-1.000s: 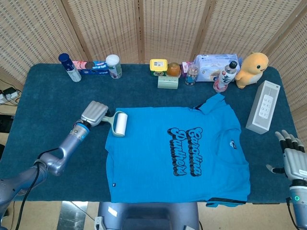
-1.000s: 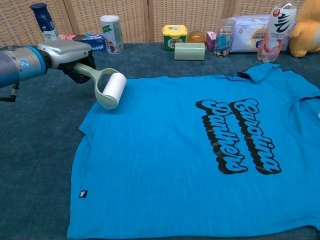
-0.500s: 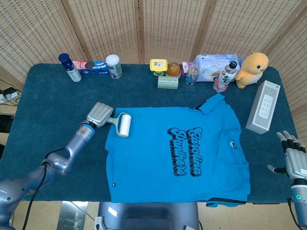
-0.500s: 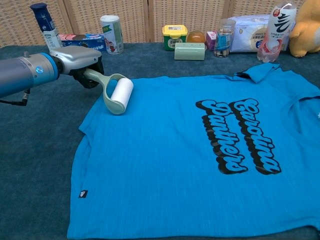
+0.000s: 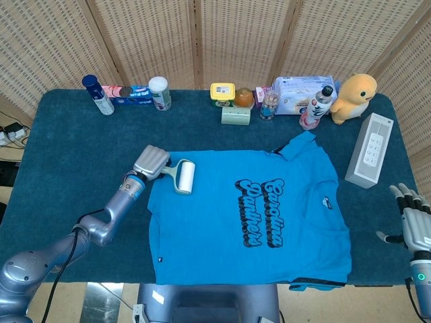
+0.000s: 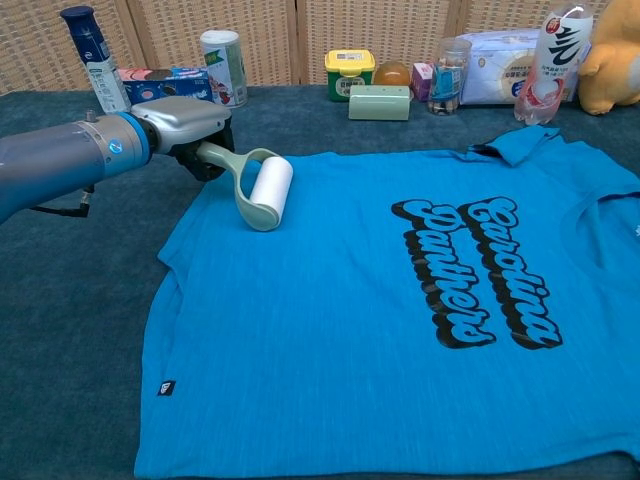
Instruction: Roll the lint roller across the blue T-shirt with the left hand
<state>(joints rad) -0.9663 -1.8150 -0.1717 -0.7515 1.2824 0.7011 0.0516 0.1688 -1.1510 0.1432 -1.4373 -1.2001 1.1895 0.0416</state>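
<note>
Gripping the pale green handle of the white-drummed lint roller [image 6: 262,187], the left hand [image 6: 185,125] sits over the dark blue cloth-covered table [image 5: 67,155], just off the left edge of the flat-spread bright blue T-shirt with black lettering [image 6: 380,310]. A second ago the roller's drum lay right at that edge of the shirt; now it rests fully on the blue fabric, further in towards the lettering, with the hand and forearm following it rightwards. That reads as the opening of a rolling stroke, with most of the shirt not yet covered. The roller needs to keep running right across the chest print while staying pressed flat, or the thin fabric may bunch ahead of the drum.

Along the far edge of the table stands a row of small items: a blue-capped spray can [image 5: 97,94], a white-lidded canister [image 5: 159,93], a yellow tub [image 5: 222,93] and an orange plush dinosaur [image 5: 355,97]. At the near right corner the right hand [image 5: 414,225] hangs beside the table with fingers apart, holding nothing.
</note>
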